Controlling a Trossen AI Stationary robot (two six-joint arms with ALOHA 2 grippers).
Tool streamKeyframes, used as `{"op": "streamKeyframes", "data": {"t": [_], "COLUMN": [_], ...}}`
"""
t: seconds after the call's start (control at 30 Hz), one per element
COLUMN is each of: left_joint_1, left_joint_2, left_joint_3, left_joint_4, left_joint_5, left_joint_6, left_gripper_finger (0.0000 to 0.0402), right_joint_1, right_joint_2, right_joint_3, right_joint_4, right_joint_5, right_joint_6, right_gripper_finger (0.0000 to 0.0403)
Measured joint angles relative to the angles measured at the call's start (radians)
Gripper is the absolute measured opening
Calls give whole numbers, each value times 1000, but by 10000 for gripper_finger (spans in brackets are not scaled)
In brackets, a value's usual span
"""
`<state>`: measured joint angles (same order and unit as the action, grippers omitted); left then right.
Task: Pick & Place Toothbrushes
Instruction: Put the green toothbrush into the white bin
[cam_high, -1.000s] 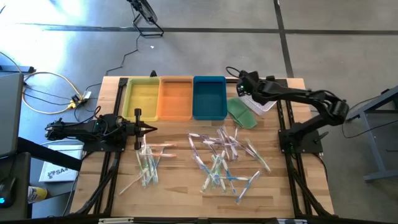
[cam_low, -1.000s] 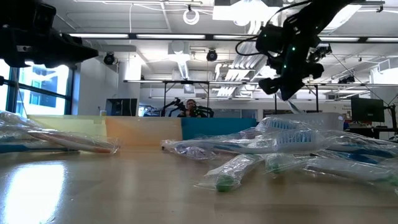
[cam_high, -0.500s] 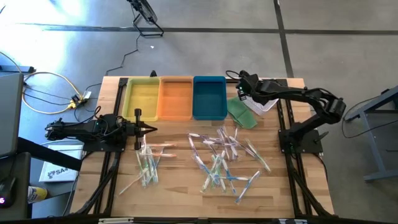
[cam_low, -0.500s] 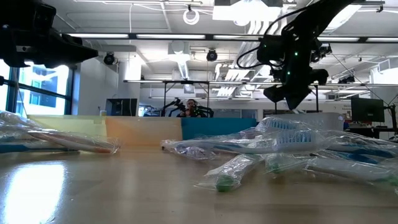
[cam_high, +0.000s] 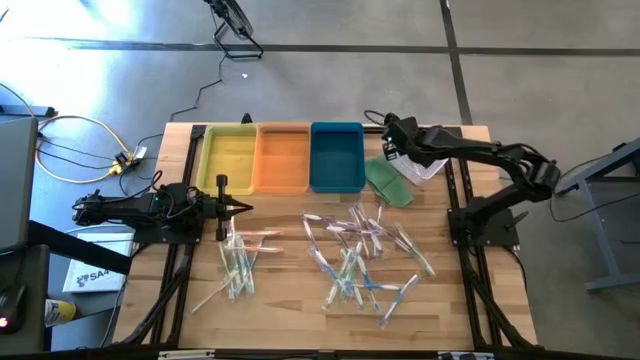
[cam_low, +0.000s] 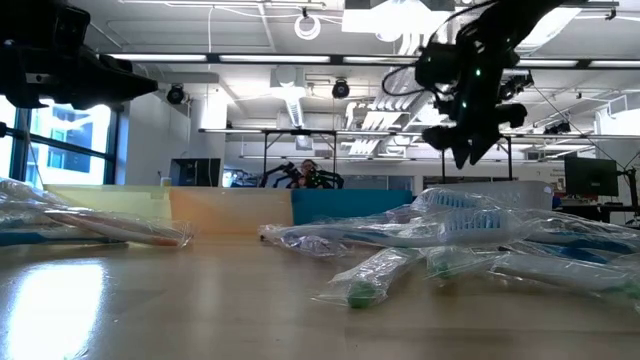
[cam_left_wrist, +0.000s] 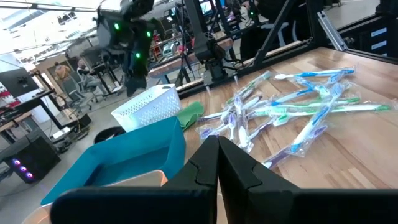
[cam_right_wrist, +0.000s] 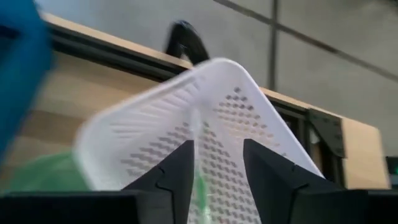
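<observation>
Change: the right gripper (cam_high: 385, 150), pinched shut a second ago, now has its two dark fingers parted over the white mesh basket (cam_high: 415, 165) at the table's far right corner; a thin pale strip shows between them in the right wrist view, but whether it is a wrapped toothbrush cannot be told
Meaning for the task: this looks like a drop into the basket; the next pick likely comes from the loose pile
Right arm pose: reaches from its base at the right edge toward the far side, wrist above the basket, just beside the blue rectangular tray (cam_high: 336, 157)
Left arm pose: is held well above the table at the left edge; the left gripper (cam_high: 243, 207) is clenched on nothing, pointing at the table's middle
Toothbrushes: many thin wrapped toothbrushes (cam_high: 362, 255) lie scattered on the wooden table (cam_high: 280, 300); a smaller bunch (cam_high: 237, 262) lies near the left gripper
Trays: yellow tray (cam_high: 228, 156) and orange tray (cam_high: 283, 156) sit beside the blue one
Other: a green cloth-like piece (cam_high: 388, 182) lies beside the basket
</observation>
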<state>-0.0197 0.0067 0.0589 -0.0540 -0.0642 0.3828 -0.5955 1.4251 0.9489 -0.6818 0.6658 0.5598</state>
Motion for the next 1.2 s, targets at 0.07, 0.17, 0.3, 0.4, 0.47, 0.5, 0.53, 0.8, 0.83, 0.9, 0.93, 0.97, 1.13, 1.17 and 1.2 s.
{"op": "streamKeyframes", "data": {"t": [0.07,0.17,0.3,0.4,0.47,0.5,0.53,0.8,0.83,0.9,0.93,0.97,1.13,1.17,1.2], "left_joint_1": [0,0,0,0,0,0,0,0,0,0,0,0,0,0,0], "left_joint_2": [0,0,0,0,0,0,0,0,0,0,0,0,0,0,0], "left_joint_3": [0,0,0,0,0,0,0,0,0,0,0,0,0,0,0], "left_joint_4": [0,0,0,0,0,0,0,-1,-1,-1,-1,-1,-1,-1,-1], "left_joint_5": [0,0,0,0,0,0,0,1,1,1,1,1,1,1,1], "left_joint_6": [0,0,0,0,0,0,-5,-48,-51,-51,-51,-51,-52,-52,-52], "left_gripper_finger": [0,0,0,0,0,0,0,0,0,0,0,0,0,0,0], "right_joint_1": [8,28,69,109,138,155,174,373,406,475,513,547,718,747,772], "right_joint_2": [-22,-70,-136,-196,-238,-261,-282,-426,-436,-446,-449,-450,-452,-452,-451], "right_joint_3": [24,51,81,89,89,89,89,89,89,89,89,89,69,58,46], "right_joint_4": [5,10,14,15,11,10,11,5,2,-6,-15,-23,-28,-25,-24], "right_joint_5": [-65,-191,-345,-420,-440,-440,-440,-411,-393,-358,-345,-335,-297,-297,-295], "right_joint_6": [-30,-78,-119,-146,-146,-147,-148,-159,-150,-137,-130,-122,-100,-85,-65], "right_gripper_finger": [118,100,69,43,23,13,9,4,4,4,4,4,4,4,4]}}
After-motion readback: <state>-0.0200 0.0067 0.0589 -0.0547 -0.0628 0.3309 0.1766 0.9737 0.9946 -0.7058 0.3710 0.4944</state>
